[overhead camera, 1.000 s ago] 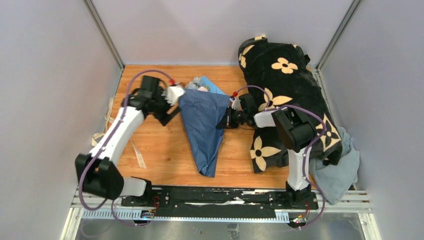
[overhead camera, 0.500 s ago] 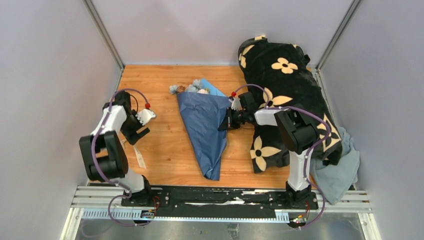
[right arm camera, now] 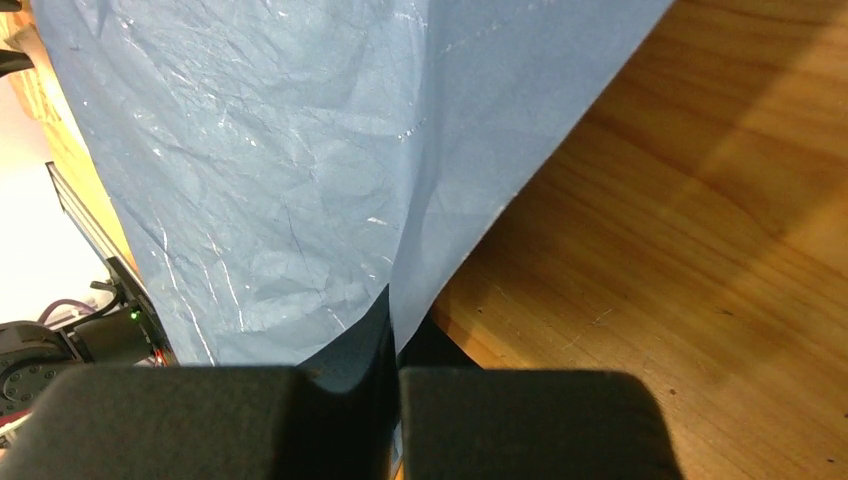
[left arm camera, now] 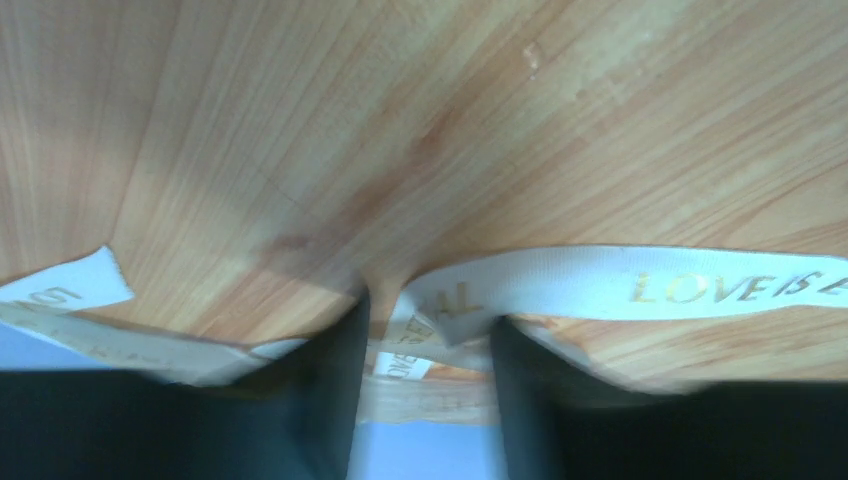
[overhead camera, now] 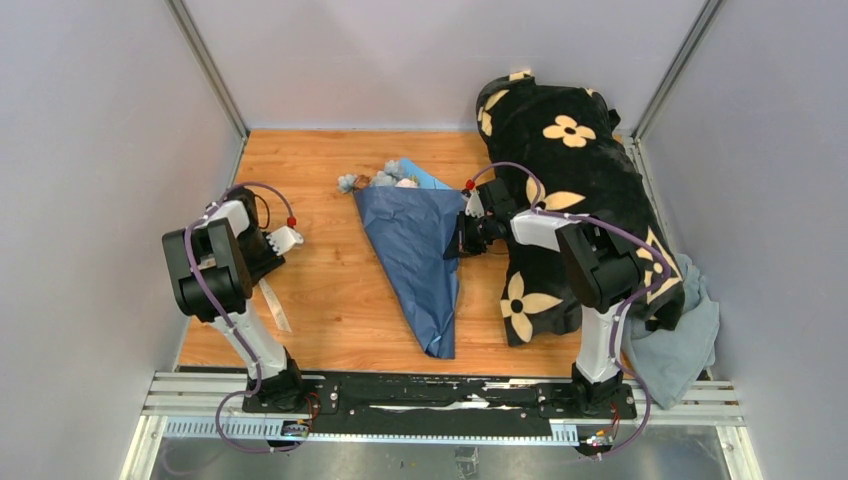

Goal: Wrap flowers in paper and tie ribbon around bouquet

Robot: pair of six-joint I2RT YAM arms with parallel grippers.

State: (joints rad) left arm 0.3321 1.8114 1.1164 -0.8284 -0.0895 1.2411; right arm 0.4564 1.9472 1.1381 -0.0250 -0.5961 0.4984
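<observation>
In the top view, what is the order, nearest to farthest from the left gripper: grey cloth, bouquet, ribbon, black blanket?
1. ribbon, at the left gripper, far left side
2. bouquet, in the middle
3. black blanket, right side
4. grey cloth, near right corner

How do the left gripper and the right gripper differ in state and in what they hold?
The left gripper has its jaws apart; the right gripper has them pressed shut. The left gripper has the ribbon lying loose between its jaws, while the right gripper pinches an edge of the paper. Both are low over the wooden table.
</observation>
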